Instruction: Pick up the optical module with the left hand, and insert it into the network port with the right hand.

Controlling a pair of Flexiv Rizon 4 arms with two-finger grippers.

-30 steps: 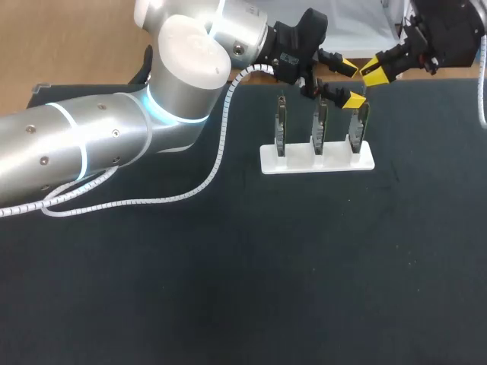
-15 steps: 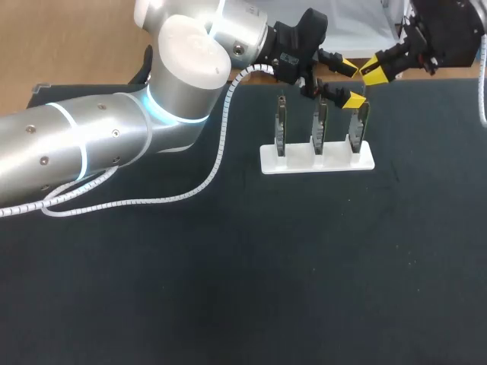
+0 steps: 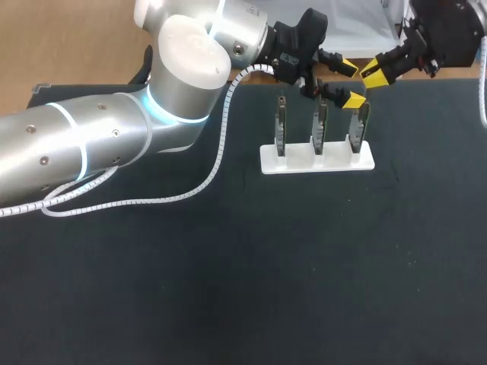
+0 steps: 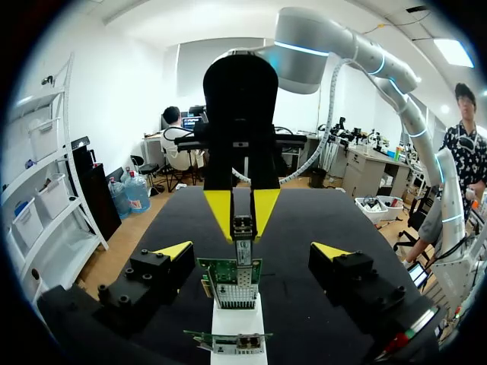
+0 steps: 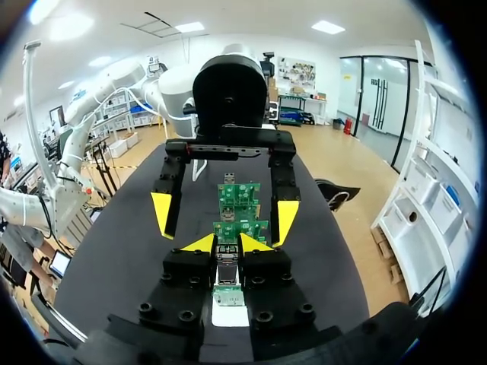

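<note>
The right claw [image 5: 228, 243] is clenched on the optical module [image 5: 227, 263], its yellow tips pinching the small metal body from two sides. In the head view this claw [image 3: 372, 73] sits in the upper right of the frame, just above the rightmost network card [image 3: 360, 125]. From the left wrist view, the module [image 4: 243, 228] hangs at that card's [image 4: 230, 281] top edge, in line with the silvery port. I cannot tell whether its nose has entered the port.

The left claw [image 4: 253, 251] is released. Its fingers are spread wide with the card standing between them, and neither finger appears to touch it.

The main risk, as I judge it, is a slightly skewed approach. If the module is tilted in the pinch, its nose may catch on the port's lip. A firm push would then bend the thin card or lever it in its slot. The grip covers only a short stretch of the module, so a side load could also make it pivot or slip between the tips.

The white rack [image 3: 317, 157] seems only to rest on the dark counter [image 3: 228, 289]. An off-axis push could slide or tip it, along with the two other cards [image 3: 300, 125]. The two claws are also very near each other, so a sideways correction risks finger hitting finger.
</note>
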